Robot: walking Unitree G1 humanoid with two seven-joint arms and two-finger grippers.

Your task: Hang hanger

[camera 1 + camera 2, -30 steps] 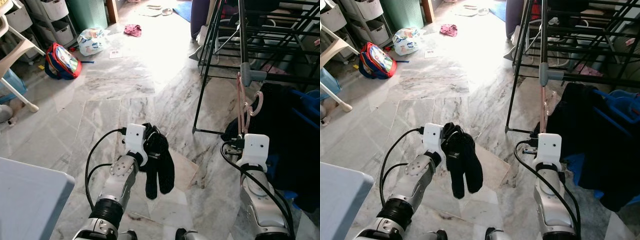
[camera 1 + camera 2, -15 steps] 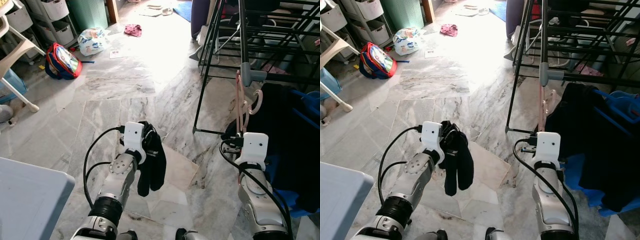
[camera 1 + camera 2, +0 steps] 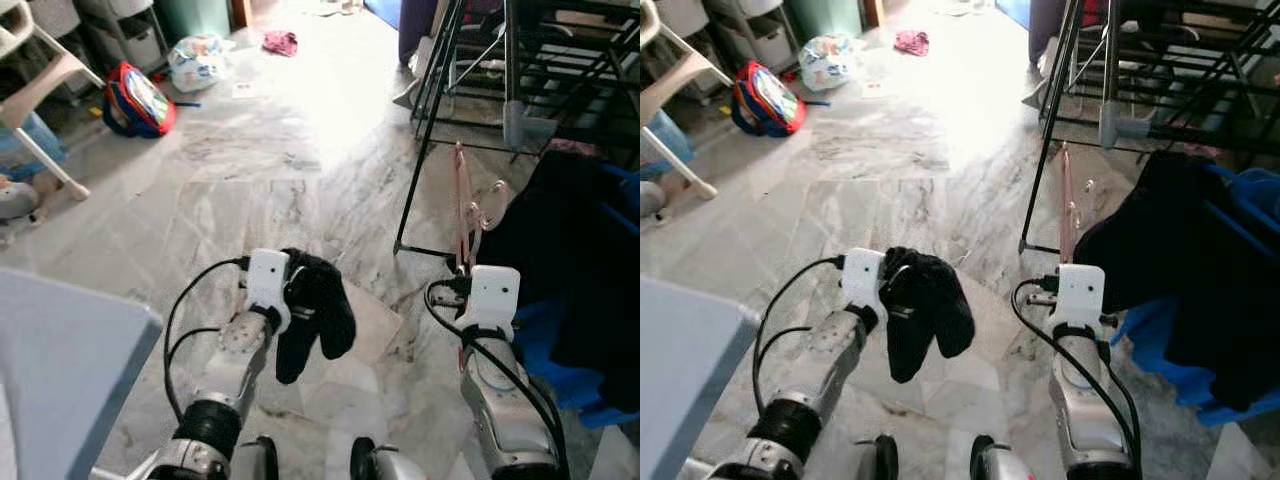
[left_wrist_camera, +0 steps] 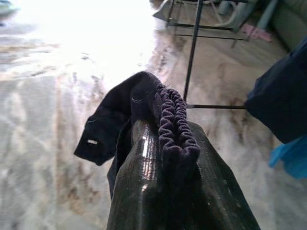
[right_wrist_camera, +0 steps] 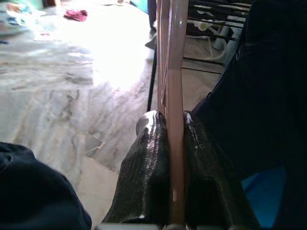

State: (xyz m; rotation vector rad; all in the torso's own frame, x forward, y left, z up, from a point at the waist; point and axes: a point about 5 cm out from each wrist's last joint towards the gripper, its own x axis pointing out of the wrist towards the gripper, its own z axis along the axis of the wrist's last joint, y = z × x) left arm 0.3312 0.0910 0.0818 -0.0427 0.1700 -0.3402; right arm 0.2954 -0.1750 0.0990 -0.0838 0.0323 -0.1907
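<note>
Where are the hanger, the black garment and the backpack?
hanger (image 5: 173, 120): right wrist view, shaft between fingers.
black garment (image 3: 322, 305): left eye view, hanging folds.
backpack (image 3: 140, 98): left eye view, front panel.

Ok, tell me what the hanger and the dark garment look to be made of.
The hanger, pinched in the right gripper, looks like pink plastic: smooth, evenly coloured, thin. The dark garment in the left gripper looks like soft knit fabric with a gathered elastic band, matte.

You've got a glossy grey-veined marble floor (image 3: 260, 180), a matt black ribbed-cuff cloth garment (image 4: 163, 120), and a smooth pink plastic hanger (image 5: 173, 96).
</note>
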